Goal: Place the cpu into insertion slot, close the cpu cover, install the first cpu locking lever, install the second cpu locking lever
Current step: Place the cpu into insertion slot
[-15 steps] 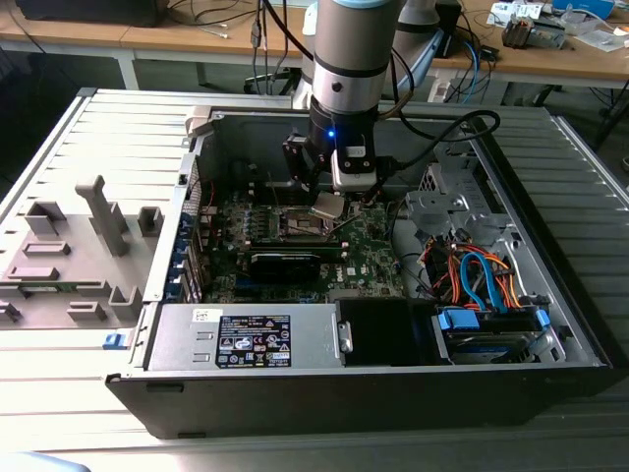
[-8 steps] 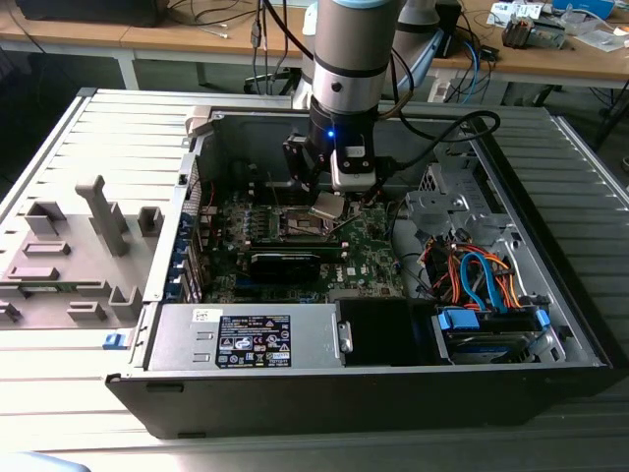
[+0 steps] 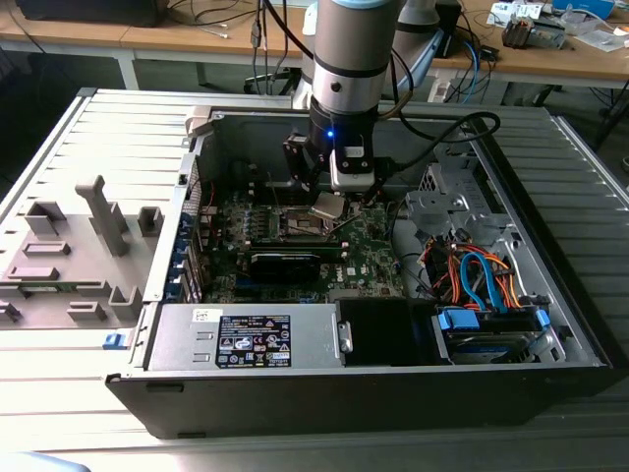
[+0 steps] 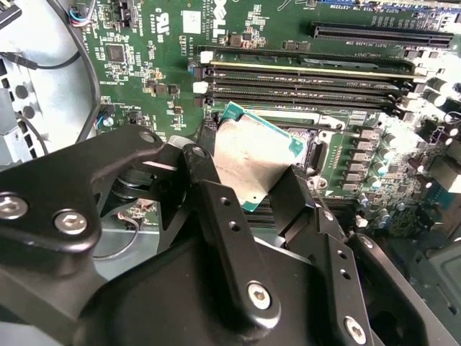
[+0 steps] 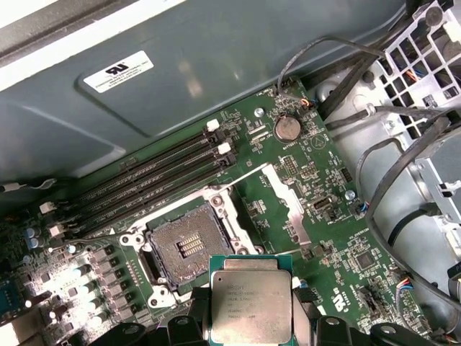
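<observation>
My gripper is shut on the cpu, a flat square chip with a silver-grey top, gripped by two opposite edges. In both wrist views the cpu hangs tilted above the green motherboard, between the black fingers. The insertion slot lies open and bare, a dark square socket with a silvery border. It sits just beside and below the held chip. The cpu cover, a thin silvery frame, stands swung up at one side of the socket.
Long black memory slots run along one side of the socket. A black card lies in front of it. The case walls, a power supply, and orange and blue cables ring the board. Grey fixtures stand at the exterior view's left.
</observation>
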You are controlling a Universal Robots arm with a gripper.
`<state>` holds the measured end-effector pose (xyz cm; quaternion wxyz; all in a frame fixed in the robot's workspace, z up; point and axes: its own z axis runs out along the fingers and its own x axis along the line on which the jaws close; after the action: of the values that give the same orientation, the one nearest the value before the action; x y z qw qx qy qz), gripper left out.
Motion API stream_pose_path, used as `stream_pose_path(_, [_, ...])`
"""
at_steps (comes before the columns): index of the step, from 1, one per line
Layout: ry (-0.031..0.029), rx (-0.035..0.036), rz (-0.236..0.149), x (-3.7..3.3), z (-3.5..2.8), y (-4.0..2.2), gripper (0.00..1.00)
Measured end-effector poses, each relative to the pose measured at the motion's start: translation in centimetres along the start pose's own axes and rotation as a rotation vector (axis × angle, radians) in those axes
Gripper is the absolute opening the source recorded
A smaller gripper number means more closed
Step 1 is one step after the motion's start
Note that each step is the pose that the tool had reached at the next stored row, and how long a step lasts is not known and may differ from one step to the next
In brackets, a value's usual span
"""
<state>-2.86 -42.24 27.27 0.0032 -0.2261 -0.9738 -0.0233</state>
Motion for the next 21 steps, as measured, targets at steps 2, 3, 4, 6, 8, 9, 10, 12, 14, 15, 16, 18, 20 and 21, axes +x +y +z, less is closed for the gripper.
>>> stream_pose_path(2, [-0.0002, 0.0, 0.003, 0.0, 0.0, 0.0, 0.55])
stream_pose_path(3, [-0.0003, -0.0001, 0.006, 0.0, 0.01, 0.0, 0.55])
stream_pose_path(4, [-0.0003, -0.0001, 0.007, 0.0, 0.01, 0.0, 0.55])
stream_pose_path(6, [-0.0004, -0.0001, 0.009, 0.0, 0.01, 0.0, 0.55])
stream_pose_path(8, [-0.0006, -0.0001, 0.012, 0.0, 0.01, 0.0, 0.55])
stream_pose_path(9, [-0.0006, -0.0002, 0.014, 0.0, 0.01, 0.0, 0.55])
stream_pose_path(10, [-0.0007, -0.0003, 0.016, 0.0, 0.01, 0.0, 0.55])
stream_pose_path(12, [-0.0008, -0.0004, 0.018, 0.0, 0.01, 0.0, 0.55])
stream_pose_path(14, [-0.001, -0.0003, 0.021, 0.0, 0.01, 0.0, 0.55])
stream_pose_path(15, [-0.001, -0.0004, 0.022, 0.0, 0.01, 0.0, 0.55])
stream_pose_path(16, [-0.001, -0.0004, 0.023, 0.0, 0.01, 0.0, 0.55])
stream_pose_path(18, [-0.0011, -0.0004, 0.024, 0.0, 0.01, 0.0, 0.55])
stream_pose_path(20, [-0.0012, -0.0005, 0.026, 0.0, 0.01, 0.0, 0.55])
stream_pose_path(21, [-0.0011, -0.0005, 0.026, 0.0, 0.01, 0.0, 0.55])
